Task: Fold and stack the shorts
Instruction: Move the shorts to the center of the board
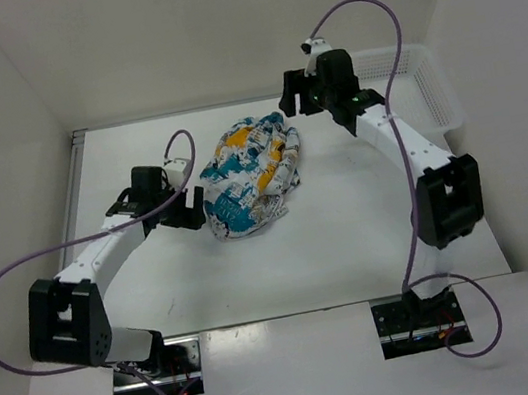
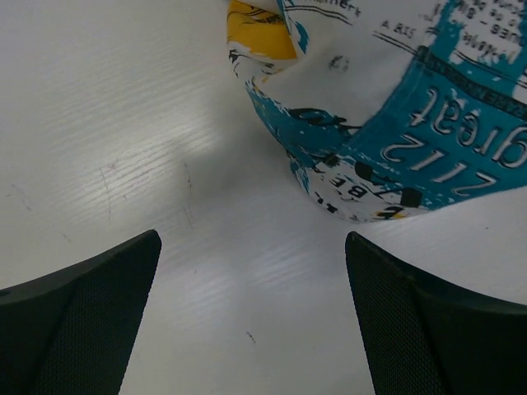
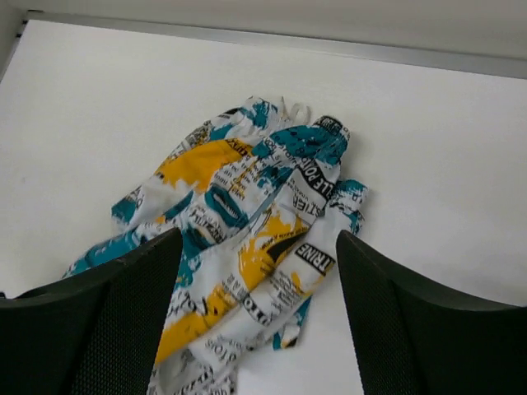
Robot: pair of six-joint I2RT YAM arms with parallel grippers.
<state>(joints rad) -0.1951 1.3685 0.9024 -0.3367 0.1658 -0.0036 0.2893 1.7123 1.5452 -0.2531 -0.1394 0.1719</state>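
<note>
The shorts (image 1: 253, 177) lie in a crumpled, unfolded heap on the white tabletop (image 1: 351, 234).

The left gripper (image 1: 192, 207) sits low, just beside the left edge of the shorts. Its jaws stand fully apart and hold nothing. In the left wrist view, bare tabletop shows between them, with the hem of the shorts just ahead.

The right gripper (image 1: 293, 98) hangs above the far right end of the shorts. Its jaws are spread wide and grip nothing.

A white mesh basket (image 1: 434, 93) stands well to the right of the shorts.
</note>
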